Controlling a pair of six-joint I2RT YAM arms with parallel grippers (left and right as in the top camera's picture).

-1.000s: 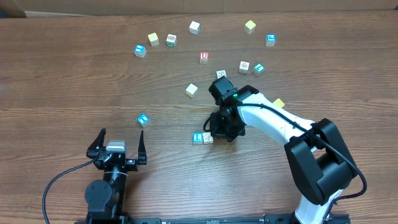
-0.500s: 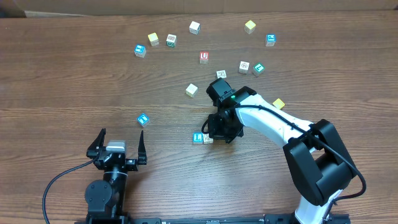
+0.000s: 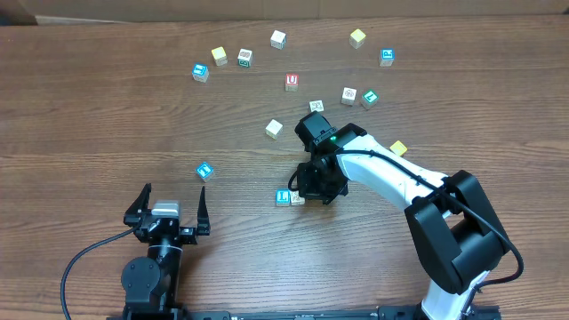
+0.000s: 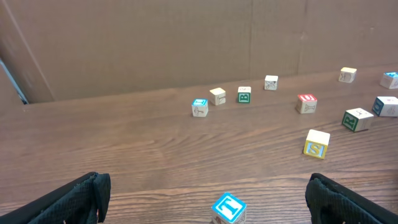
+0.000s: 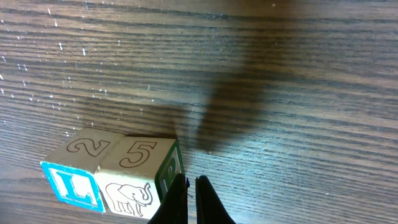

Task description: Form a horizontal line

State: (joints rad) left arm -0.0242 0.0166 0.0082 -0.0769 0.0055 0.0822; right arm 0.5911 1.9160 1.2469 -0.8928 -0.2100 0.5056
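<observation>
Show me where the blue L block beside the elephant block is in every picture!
Overhead: blue L block, lower middle of the picture.
Left wrist: not in it.
Right wrist: bottom left corner.
Shared landmark: the elephant block touching its right side.

The right arm (image 3: 391, 173) has smooth white links between bulky black joints, a small green light (image 3: 331, 138) near its wrist, and a black right gripper (image 5: 191, 186) tapering to thin dark tips. The left arm (image 3: 149, 271) is black throughout save a grey metal block (image 3: 165, 211) behind the left gripper (image 3: 174, 197), whose fingers (image 4: 68, 198) are matte black with a rough, ribbed surface. A black cable (image 3: 74, 264) curves off beside its base.
</observation>
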